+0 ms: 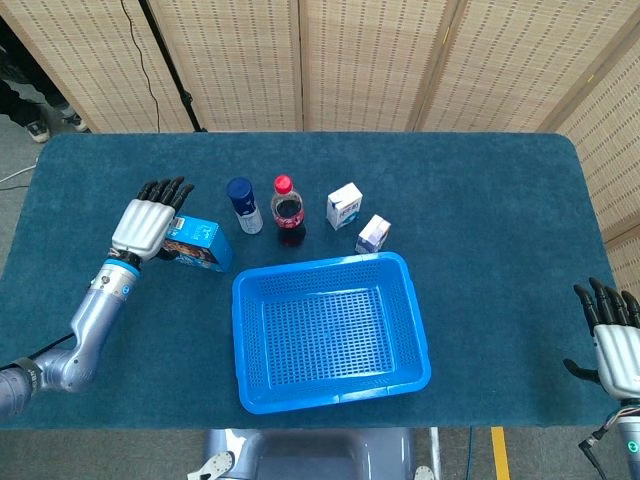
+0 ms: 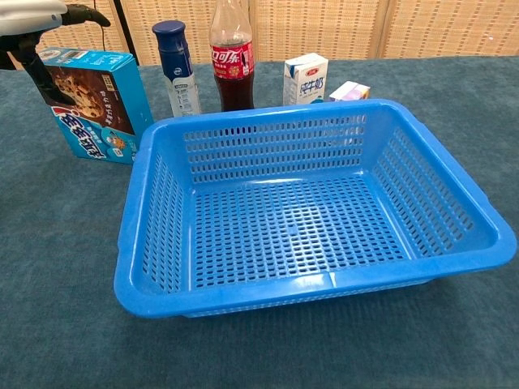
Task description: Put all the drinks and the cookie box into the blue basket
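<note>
Taking the blue perforated plastic basket (image 1: 331, 332) as our landmark, we start far to its left, where our left hand (image 1: 146, 223) hangs over the left end of the blue cardboard cookie box (image 1: 197, 245), fingers straight and spread, grasping nothing; in the chest view its thumb (image 2: 38, 71) crosses the front of the box, but we cannot tell whether it touches. The box stands on the dark teal felt table (image 1: 480, 210) just off the basket's far-left corner, apart from the rim. Left of the box the cloth runs bare to the table's edge.

Behind the basket's far rim stand, in a row, a white bottle with a dark blue cap (image 1: 243, 205), then a red-capped cola bottle (image 1: 288, 211) just beside it, both upright. Further right is a small white milk carton (image 1: 345, 206), and a smaller purple-and-white carton (image 1: 372, 234) sits nearest the rim. None of these touches the basket, whose inside holds nothing.

Right of the basket there is wide open cloth. Our right hand (image 1: 617, 340) sits at the table's near-right edge, well apart from everything, fingers released and extended.
</note>
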Motion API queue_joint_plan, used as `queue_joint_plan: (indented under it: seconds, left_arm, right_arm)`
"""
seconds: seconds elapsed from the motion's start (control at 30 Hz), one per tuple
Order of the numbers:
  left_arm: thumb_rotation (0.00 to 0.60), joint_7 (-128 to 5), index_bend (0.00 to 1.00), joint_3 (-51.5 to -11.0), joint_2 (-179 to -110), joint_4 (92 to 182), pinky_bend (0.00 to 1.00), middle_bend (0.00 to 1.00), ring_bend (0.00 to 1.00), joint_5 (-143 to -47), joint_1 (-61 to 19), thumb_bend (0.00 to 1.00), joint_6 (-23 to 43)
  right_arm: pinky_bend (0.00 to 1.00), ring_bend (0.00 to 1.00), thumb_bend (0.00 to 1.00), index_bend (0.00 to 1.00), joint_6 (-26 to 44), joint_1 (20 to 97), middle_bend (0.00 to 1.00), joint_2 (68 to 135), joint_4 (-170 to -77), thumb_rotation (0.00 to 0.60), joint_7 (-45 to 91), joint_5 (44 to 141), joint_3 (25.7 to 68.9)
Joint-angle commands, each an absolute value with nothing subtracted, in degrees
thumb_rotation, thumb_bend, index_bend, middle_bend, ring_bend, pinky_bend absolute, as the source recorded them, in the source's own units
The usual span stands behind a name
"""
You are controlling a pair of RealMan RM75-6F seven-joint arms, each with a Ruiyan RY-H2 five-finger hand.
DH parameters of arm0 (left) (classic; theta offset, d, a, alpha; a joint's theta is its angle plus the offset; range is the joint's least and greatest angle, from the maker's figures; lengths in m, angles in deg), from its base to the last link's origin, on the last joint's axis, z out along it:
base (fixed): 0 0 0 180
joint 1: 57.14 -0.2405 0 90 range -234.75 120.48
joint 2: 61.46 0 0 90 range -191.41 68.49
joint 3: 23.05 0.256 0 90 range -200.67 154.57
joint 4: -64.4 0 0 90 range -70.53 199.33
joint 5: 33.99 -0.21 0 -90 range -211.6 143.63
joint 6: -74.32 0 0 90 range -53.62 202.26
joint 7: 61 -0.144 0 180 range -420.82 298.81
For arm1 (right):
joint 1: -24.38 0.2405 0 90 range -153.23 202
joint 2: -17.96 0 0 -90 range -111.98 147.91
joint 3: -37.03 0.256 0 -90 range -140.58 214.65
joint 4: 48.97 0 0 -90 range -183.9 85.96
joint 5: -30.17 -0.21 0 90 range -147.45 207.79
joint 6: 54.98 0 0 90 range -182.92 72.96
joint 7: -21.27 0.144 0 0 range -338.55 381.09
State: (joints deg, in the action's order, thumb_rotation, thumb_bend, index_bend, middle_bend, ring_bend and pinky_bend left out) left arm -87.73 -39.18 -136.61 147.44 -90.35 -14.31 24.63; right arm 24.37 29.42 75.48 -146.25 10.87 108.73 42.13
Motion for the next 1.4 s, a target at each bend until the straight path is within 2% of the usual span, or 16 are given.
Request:
queue_joint_plan:
  seconds: [0.03, 0.1, 0.17, 0.3, 0.53, 0.83, 1.0, 1.23, 1.4]
  left_arm:
    - [0.6, -88.5, 0.29, -38.6, -137.7, 146.3, 0.31, 0.2, 0.23, -89.3, -13.3, 0.0, 24.8]
    - [0.6, -88.4, 0.48, -38.4, -138.3, 145.9, 0.42, 0.4, 0.38, -88.7, -12.9, 0.05, 24.8]
    - [0.6, -87.6, 0.6, -38.4, -138.5, 145.9, 0.48, 0.5, 0.45, -88.7, -12.7, 0.11, 24.5]
    - [0.6, -85.3, 0.69, -38.5, -138.3, 146.0, 0.53, 0.58, 0.51, -90.5, -13.1, 0.21, 22.7]
    - [0.6, -76.4, 0.7, -38.9, -134.3, 149.6, 0.54, 0.58, 0.51, -98.4, -15.8, 0.24, 17.7]
    - [0.6, -61.1, 0.7, -37.7, -124.7, 159.8, 0.54, 0.58, 0.51, -114.7, -20.7, 0.24, 8.7]
    - [0.6, -57.4, 0.7, -37.4, -122.3, 165.8, 0.56, 0.58, 0.51, -121.1, -21.9, 0.25, 3.8]
    - [0.6, -59.6, 0.7, -37.3, -119.4, 178.5, 0.58, 0.58, 0.51, -120.8, -20.5, 0.26, 7.2]
    - [0.6, -70.9, 0.7, -38.8, -120.7, 186.8, 0.59, 0.58, 0.52, -109.2, -17.2, 0.26, 12.2]
  right_arm:
    - [0.0, 0.0, 0.0, 0.0, 24.0, 29.6, 0.0, 75.6, -146.2, 0.6, 10.7, 108.6, 42.0]
    - [0.0, 0.0, 0.0, 0.0, 23.7, 29.7, 0.0, 75.7, -146.3, 0.6, 10.5, 108.4, 41.9]
    - [0.0, 0.0, 0.0, 0.0, 23.5, 29.8, 0.0, 75.8, -146.3, 0.6, 10.4, 108.3, 41.9]
    - [0.0, 0.0, 0.0, 0.0, 23.7, 29.9, 0.0, 76.0, -146.4, 0.6, 10.2, 108.3, 41.9]
    - [0.0, 0.0, 0.0, 0.0, 23.5, 30.1, 0.0, 76.2, -146.4, 0.6, 9.7, 108.4, 41.5]
    - [0.0, 0.0, 0.0, 0.0, 23.5, 30.3, 0.0, 76.5, -146.7, 0.6, 8.9, 108.7, 41.3]
    - [0.0, 0.0, 0.0, 0.0, 23.5, 30.4, 0.0, 76.6, -147.1, 0.6, 8.4, 109.1, 41.0]
    - [0.0, 0.0, 0.0, 0.0, 23.0, 30.7, 0.0, 76.9, -147.3, 0.6, 7.6, 108.7, 40.9]
    - [0.0, 0.0, 0.0, 0.0, 22.8, 30.9, 0.0, 76.9, -147.3, 0.6, 7.4, 108.6, 40.8]
